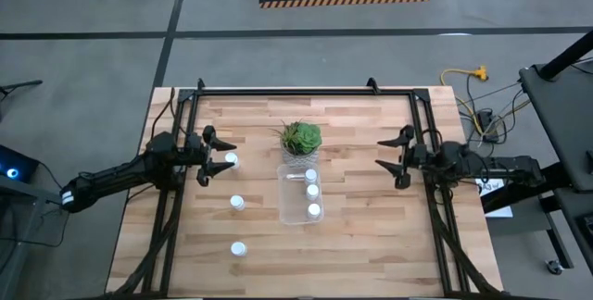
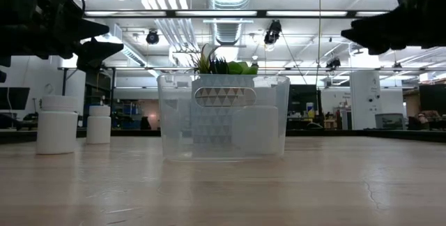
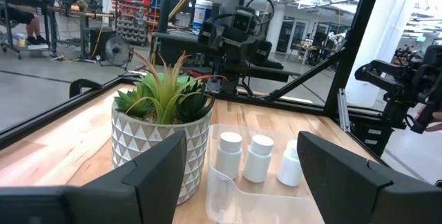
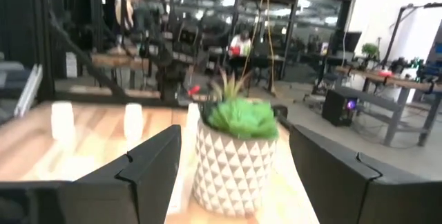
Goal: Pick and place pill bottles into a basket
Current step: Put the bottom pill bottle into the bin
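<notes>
The clear basket [image 1: 296,198] stands at the table's middle with three white pill bottles [image 1: 312,190] upright inside; they also show in the left wrist view [image 3: 259,156]. Three more bottles stand on their bases on the table to its left: one [image 1: 231,160] close by my left gripper's fingertips, one [image 1: 237,202] and one [image 1: 239,248] nearer the front. My left gripper [image 1: 220,156] is open and raised above the table [image 2: 87,41], touching nothing. My right gripper [image 1: 397,159] [image 2: 366,34] is open and empty, raised to the right of the basket.
A green potted plant in a white patterned pot [image 1: 301,139] stands right behind the basket's far end. Black frame rails [image 1: 306,92] run along the table's far, left and right sides. Bare wood lies in front of the basket and to its right.
</notes>
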Available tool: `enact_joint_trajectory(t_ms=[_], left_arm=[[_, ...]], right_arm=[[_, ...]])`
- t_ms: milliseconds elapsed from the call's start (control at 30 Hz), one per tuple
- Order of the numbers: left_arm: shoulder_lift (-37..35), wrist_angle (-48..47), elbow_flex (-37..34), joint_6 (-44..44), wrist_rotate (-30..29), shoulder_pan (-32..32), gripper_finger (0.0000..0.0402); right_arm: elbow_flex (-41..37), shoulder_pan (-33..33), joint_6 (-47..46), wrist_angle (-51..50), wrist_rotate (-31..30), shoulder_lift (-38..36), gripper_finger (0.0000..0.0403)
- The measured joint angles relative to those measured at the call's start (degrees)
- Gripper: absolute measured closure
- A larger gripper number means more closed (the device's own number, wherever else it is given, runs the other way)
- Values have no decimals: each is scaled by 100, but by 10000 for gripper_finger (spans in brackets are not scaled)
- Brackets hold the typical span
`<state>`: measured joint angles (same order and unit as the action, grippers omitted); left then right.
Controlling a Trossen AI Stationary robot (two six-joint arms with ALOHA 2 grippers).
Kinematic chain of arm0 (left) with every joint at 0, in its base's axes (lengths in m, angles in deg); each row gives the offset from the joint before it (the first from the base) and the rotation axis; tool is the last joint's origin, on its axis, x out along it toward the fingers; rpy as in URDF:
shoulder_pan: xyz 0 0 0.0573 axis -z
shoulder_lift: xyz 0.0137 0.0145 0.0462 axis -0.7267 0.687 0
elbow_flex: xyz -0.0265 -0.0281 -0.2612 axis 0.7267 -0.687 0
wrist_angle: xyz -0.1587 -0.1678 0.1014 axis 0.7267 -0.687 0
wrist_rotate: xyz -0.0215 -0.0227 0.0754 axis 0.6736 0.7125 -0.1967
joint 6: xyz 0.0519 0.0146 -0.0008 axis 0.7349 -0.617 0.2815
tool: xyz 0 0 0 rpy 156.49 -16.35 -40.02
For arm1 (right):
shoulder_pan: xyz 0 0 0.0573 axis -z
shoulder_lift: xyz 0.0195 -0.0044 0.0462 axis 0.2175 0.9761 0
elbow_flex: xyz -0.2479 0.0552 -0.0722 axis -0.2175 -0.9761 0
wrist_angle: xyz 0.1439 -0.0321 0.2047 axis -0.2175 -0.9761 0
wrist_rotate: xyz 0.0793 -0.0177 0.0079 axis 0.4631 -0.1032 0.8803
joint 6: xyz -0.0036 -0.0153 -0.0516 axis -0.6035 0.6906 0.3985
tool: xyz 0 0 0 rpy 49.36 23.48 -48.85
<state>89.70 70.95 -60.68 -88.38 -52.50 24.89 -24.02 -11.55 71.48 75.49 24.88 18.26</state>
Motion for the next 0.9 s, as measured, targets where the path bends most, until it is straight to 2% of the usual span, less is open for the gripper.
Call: enact_joint_trajectory(t_ms=[200,433,900], left_arm=[[-2,0,0,-2,2,-2,143],[-1,-2,0,-2,2,-2,143],[-2,-1,0,0,2,-2,143]], right_arm=[[1,0,-283,-516,13,10,142],[2,0,-566,-525,75,84,142],[2,0,-571,-520,95,74,142]])
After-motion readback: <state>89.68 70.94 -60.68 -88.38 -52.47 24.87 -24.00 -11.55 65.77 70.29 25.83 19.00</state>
